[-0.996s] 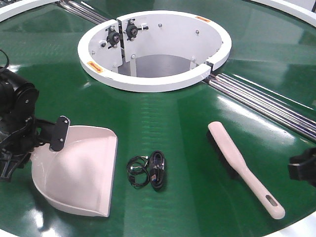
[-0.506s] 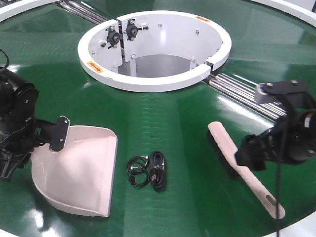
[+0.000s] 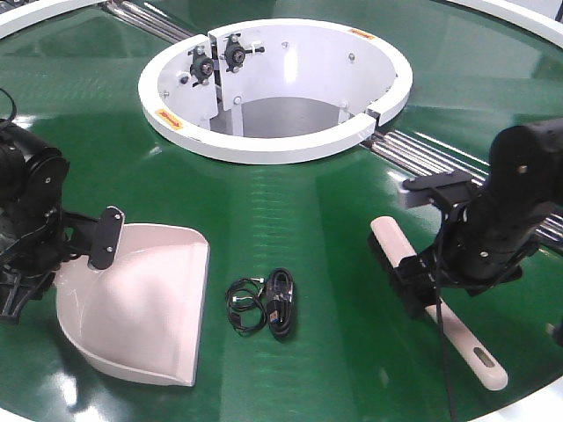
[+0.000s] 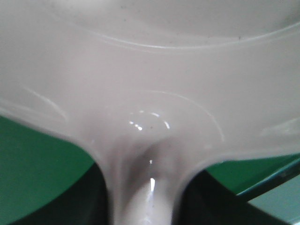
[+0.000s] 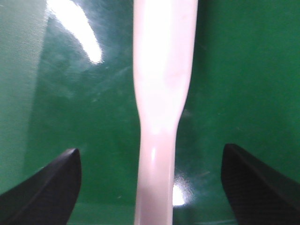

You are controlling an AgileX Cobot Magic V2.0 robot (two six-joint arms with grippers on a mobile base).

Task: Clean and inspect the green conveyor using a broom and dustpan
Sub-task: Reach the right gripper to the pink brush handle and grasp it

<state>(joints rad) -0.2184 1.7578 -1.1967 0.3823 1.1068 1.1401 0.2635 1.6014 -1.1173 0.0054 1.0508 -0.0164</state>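
Observation:
The green conveyor rings a white hub. The pale pink dustpan lies at the left, its lip facing front right. My left gripper is shut on the dustpan's handle. In the left wrist view the pan fills the frame and its neck runs between my dark fingers. The pink broom lies at the right, slotted end nearest. My right gripper hovers over its middle, open. In the right wrist view the handle runs midway between the wide-apart fingertips, untouched.
A coiled black cable bundle lies on the belt between dustpan and broom. Metal roller strips run from the hub to the right edge, and another set at the back left. The white outer rim shows at the front right.
My right arm has come in from the right edge and now stands over the broom's handle, jaws open. The left arm, dustpan, broom and cable have not moved.

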